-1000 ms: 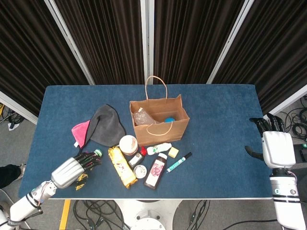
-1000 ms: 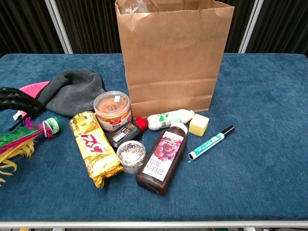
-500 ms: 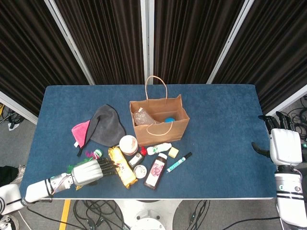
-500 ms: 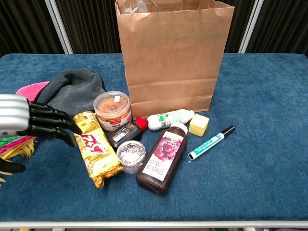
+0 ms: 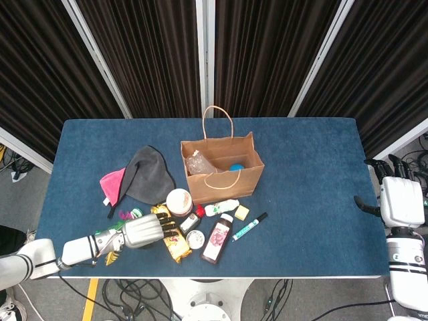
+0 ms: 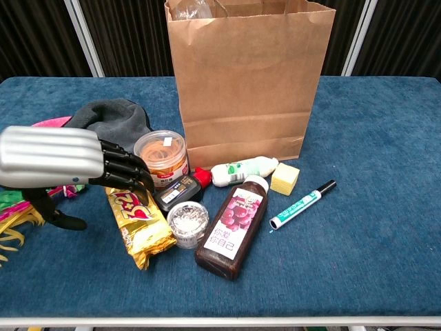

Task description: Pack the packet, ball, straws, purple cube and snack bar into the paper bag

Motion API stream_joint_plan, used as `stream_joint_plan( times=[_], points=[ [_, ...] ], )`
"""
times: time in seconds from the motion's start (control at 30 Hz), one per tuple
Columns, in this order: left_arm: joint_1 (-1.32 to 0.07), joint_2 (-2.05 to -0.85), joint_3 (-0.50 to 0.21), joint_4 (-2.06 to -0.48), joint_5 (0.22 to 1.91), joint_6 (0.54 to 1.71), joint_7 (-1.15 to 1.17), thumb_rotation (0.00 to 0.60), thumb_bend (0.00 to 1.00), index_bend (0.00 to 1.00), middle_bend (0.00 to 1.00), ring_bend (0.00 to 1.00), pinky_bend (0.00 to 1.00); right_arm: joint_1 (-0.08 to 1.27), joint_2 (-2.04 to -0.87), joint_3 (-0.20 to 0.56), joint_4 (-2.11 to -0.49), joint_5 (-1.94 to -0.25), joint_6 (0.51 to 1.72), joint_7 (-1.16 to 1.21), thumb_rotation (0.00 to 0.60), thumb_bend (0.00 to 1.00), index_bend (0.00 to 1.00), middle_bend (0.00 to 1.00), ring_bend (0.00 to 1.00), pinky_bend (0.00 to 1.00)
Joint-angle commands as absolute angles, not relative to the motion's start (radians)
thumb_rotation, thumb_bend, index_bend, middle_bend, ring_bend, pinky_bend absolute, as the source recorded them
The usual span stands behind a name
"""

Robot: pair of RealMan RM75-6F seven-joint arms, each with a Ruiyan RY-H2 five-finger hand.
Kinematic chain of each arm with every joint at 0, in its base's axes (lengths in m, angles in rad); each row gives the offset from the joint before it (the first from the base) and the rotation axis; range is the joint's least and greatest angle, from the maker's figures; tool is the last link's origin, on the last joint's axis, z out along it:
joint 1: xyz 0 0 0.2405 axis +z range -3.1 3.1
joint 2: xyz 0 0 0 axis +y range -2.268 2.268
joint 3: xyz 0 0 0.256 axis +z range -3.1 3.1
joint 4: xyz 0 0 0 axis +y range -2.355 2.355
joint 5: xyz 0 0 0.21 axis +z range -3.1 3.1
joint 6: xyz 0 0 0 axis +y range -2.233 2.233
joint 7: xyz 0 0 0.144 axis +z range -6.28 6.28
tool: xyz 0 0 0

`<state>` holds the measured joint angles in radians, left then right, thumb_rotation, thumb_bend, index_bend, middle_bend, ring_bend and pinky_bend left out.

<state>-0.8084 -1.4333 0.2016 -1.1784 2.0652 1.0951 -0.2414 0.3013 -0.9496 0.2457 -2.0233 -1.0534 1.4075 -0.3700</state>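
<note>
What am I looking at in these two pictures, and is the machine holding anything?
A two-armed robot at a blue table. One picture looks down from its head, the other forward from its chest. Each arm ends in a robot hand. The left robot hand reaches over the yellow snack bar, fingers spread above it, not yet gripping. The right robot hand waits off the table's edge, holding nothing. The paper bag stands upright in the middle; the head view shows a blue ball already inside. Bottles, jars, a marker and cloths lie around.
</note>
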Motion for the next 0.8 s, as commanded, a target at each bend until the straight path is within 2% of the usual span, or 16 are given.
stream_joint_plan(
  times=[0.03, 0.47, 0.8],
  points=[
    [-0.821, -1.446, 0.205, -1.179, 2.057, 1.085, -0.239, 0.6, 0.28, 0.3, 0.3, 0.19, 0.28, 0.303, -0.946, 0.247, -2.014, -1.044, 1.396, -0.358, 0.6, 0.08, 0.23, 0.25, 0.08, 0.13],
    [-0.849, -1.503, 0.216, -1.122, 2.032, 1.095, -0.232, 0.6, 0.29, 0.32, 0.31, 0.21, 0.29, 0.303, -0.932, 0.249, -1.996, -1.028, 1.377, -0.326, 0.6, 0.09, 0.23, 0.25, 0.08, 0.13],
    [-0.879, -1.462, 0.238, -1.166, 2.019, 1.1, -0.257, 0.6, 0.29, 0.32, 0.31, 0.21, 0.29, 0.308, -0.932, 0.249, -1.986, -1.028, 1.367, -0.315, 0.6, 0.1, 0.23, 0.25, 0.08, 0.13]
  ],
)
